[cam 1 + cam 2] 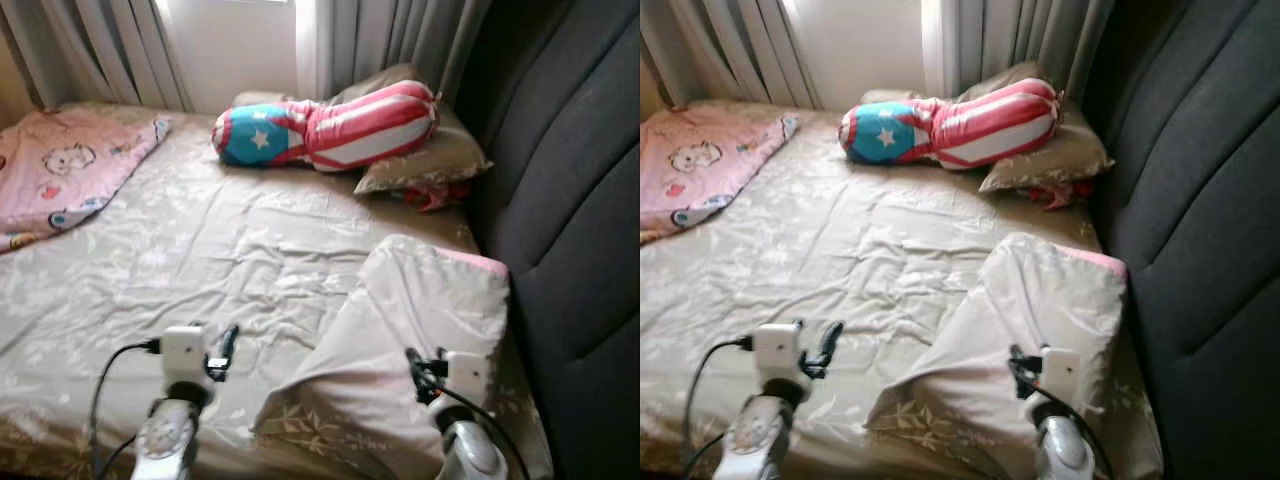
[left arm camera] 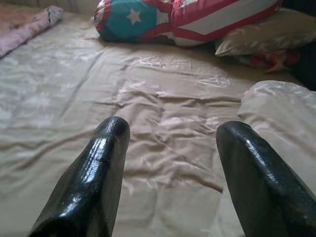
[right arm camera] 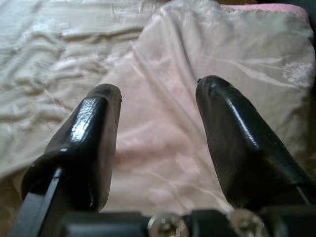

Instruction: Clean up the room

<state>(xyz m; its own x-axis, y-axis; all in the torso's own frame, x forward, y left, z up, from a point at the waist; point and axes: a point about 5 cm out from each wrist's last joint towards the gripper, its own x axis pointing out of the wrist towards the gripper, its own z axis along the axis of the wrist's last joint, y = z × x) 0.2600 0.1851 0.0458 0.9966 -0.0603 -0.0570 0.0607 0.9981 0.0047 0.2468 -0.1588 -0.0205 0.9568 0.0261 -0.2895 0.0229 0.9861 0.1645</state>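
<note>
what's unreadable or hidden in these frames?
- Red item: left eye view, mostly tucked under the beige pillow; what it is can't be told.
- Pink blanket: cut off by the left edge.
- Folded beige cover: its near part is hidden behind the right end effector.
- Left end effector: seen edge-on; left wrist view shows its fingers apart.

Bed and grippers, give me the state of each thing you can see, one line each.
Left gripper: open, over the wrinkled sheet.
Right gripper: open, over the near pillow.
Near pillow: lying askew against the headboard.
Striped bolster: lying across the far pillow.
Pink blanket: spread fairly flat at the bed's left side.
Curtains: drawn apart.
</note>
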